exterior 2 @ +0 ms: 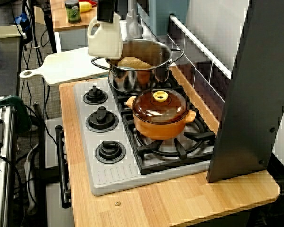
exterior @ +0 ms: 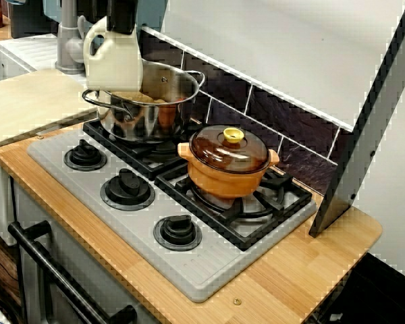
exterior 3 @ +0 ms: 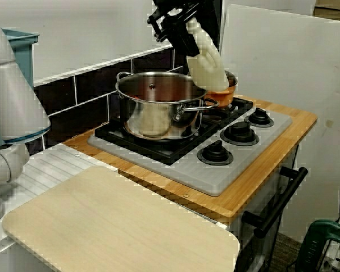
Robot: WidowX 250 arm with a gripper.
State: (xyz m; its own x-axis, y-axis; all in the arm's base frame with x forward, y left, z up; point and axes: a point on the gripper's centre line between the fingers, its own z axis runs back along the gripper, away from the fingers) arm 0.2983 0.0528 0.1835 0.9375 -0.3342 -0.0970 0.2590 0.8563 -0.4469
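Gripper pinching top of cream jug; jug hanging directly beneath it. Steel pot standing just below, its rim blocking the way down. Lidded orange casserole sitting past the pot, well apart from gripper.

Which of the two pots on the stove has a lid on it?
The orange pot, closed by a brown lid with a yellow knob. The steel pot beside it, by the white jug, stands open.

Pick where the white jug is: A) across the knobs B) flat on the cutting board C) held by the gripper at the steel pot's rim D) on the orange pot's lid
C: the gripper grips the white jug by its top, at the rim of the steel pot.
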